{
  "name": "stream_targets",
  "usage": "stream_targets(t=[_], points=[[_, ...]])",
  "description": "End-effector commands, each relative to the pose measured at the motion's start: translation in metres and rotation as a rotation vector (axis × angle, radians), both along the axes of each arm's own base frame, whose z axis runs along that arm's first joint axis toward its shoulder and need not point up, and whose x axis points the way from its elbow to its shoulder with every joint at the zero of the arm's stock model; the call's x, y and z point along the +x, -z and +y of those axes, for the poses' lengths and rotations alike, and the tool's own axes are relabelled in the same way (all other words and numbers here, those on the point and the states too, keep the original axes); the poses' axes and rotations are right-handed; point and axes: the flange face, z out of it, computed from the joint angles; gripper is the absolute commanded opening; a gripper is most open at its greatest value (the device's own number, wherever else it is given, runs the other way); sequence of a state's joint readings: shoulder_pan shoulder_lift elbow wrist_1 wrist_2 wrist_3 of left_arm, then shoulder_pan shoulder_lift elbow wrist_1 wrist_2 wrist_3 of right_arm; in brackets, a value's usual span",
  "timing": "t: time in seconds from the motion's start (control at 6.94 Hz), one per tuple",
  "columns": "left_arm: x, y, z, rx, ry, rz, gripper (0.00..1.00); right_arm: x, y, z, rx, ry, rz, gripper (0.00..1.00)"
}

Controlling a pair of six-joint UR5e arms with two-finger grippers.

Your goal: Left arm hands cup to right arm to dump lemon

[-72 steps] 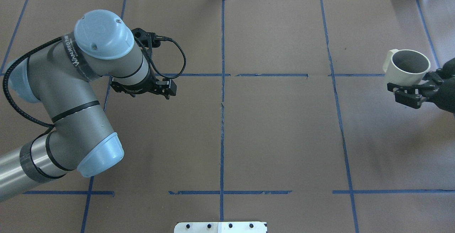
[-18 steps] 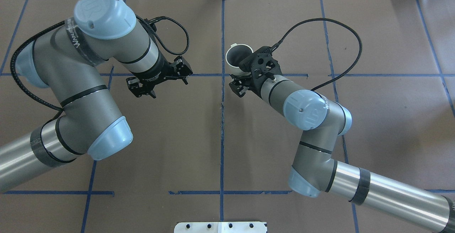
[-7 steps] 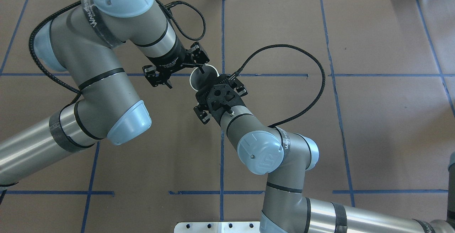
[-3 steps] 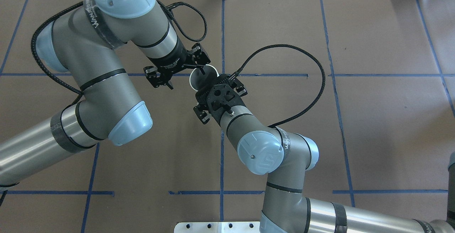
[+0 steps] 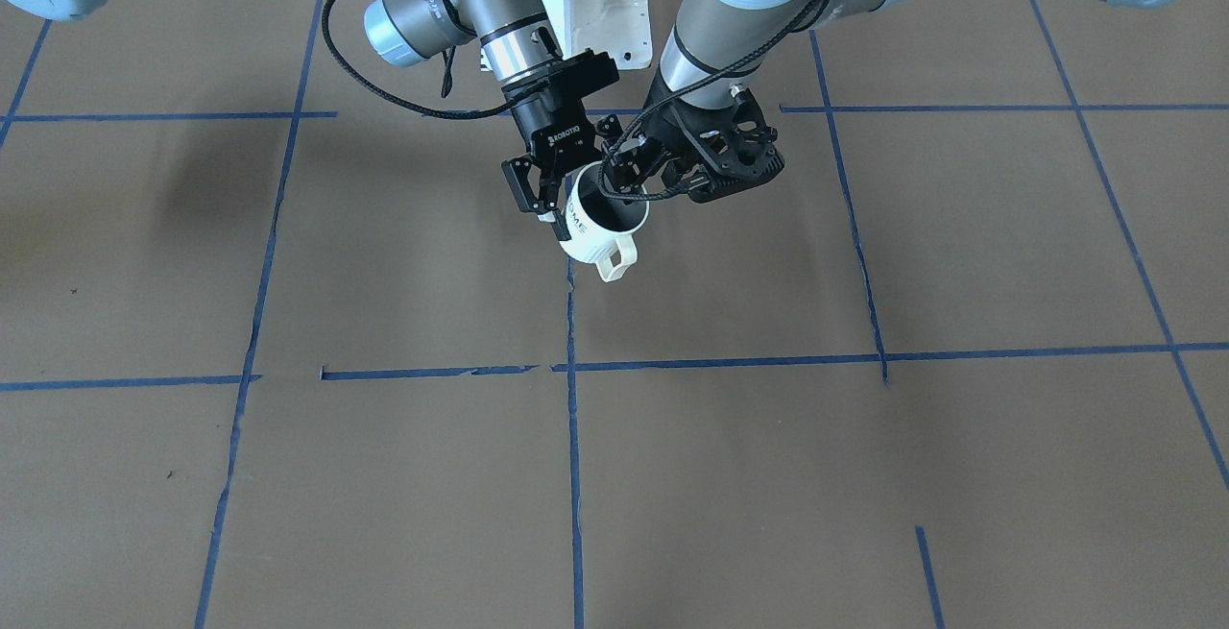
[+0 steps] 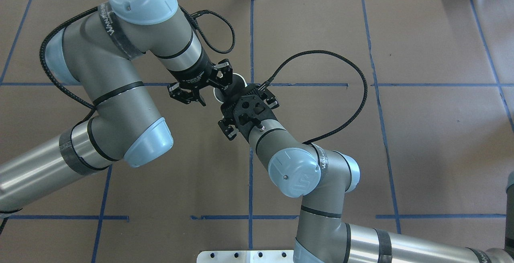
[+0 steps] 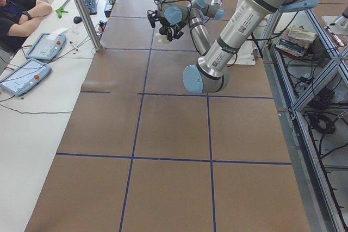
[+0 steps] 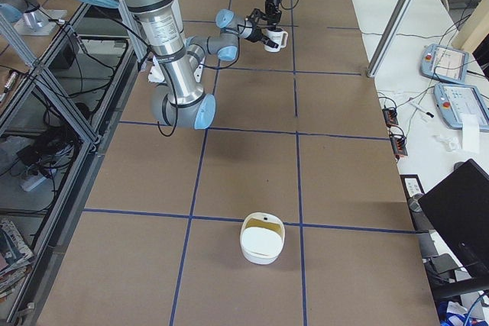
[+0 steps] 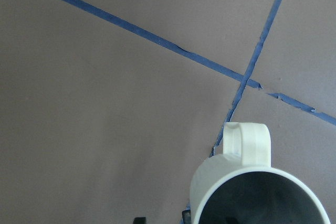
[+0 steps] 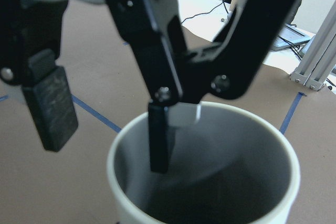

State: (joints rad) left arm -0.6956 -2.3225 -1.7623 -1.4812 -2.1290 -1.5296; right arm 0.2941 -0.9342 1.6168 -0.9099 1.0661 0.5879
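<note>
The white cup [image 5: 600,240] with dark lettering hangs above the table's middle, handle pointing away from the robot. My right gripper, on the openwork bracket, is shut on the cup's rim on the robot's side. My left gripper, marked ROBOTIQ, is open and straddles the opposite rim. In the right wrist view one of the left gripper's fingers [image 10: 157,140] is inside the cup [image 10: 236,150] and the other pad [image 10: 50,103] is outside. The left wrist view shows the cup [image 9: 247,148] from above. No lemon shows in the grey inside.
Brown table paper with a blue tape grid [image 5: 571,367]. A white lidded bowl [image 8: 262,238] stands at the table's end on the robot's right. The left arm's cable [image 6: 361,90] loops out sideways. An operator and tablets [image 7: 24,69] are beyond the far edge.
The right arm brought the cup from the table's side to the middle. In the last second the left gripper moved in onto the cup's rim and covers more of it.
</note>
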Motion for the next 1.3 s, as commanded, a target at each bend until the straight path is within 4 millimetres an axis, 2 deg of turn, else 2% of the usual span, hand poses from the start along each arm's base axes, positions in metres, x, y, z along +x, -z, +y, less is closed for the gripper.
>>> stream_targets(t=[0.0, 0.14, 0.58, 0.72, 0.86, 1.01, 1.15], points=[[0.0040, -0.0011, -0.0015, -0.001, -0.004, -0.004, 0.46, -0.0004, 0.0001, 0.0006, -0.001, 0.001, -0.001, 0.56], [0.0049, 0.0007, -0.0009, 0.009, -0.005, 0.009, 0.41, -0.0004, -0.0009, 0.0007, 0.000, 0.001, 0.001, 0.56], [0.0071, 0.0006, -0.0027, 0.012, -0.006, 0.011, 0.40, -0.0005, 0.0007, 0.0017, 0.000, 0.002, -0.003, 0.56], [0.0074, 0.0010, -0.0030, 0.012, -0.006, 0.011, 0.37, -0.0005, 0.0007, 0.0017, 0.000, 0.002, -0.003, 0.56], [0.0074, 0.0010, -0.0030, 0.011, -0.005, 0.011, 0.27, -0.0005, 0.0007, 0.0017, 0.000, 0.002, -0.003, 0.56], [0.0082, -0.0011, -0.0037, 0.008, -0.005, 0.008, 0.03, -0.0006, 0.0005, 0.0017, 0.000, 0.003, 0.000, 0.61], [0.0083, -0.0010, -0.0035, 0.010, -0.008, 0.008, 0.00, -0.0042, -0.0011, 0.0067, 0.000, 0.010, 0.003, 0.89]])
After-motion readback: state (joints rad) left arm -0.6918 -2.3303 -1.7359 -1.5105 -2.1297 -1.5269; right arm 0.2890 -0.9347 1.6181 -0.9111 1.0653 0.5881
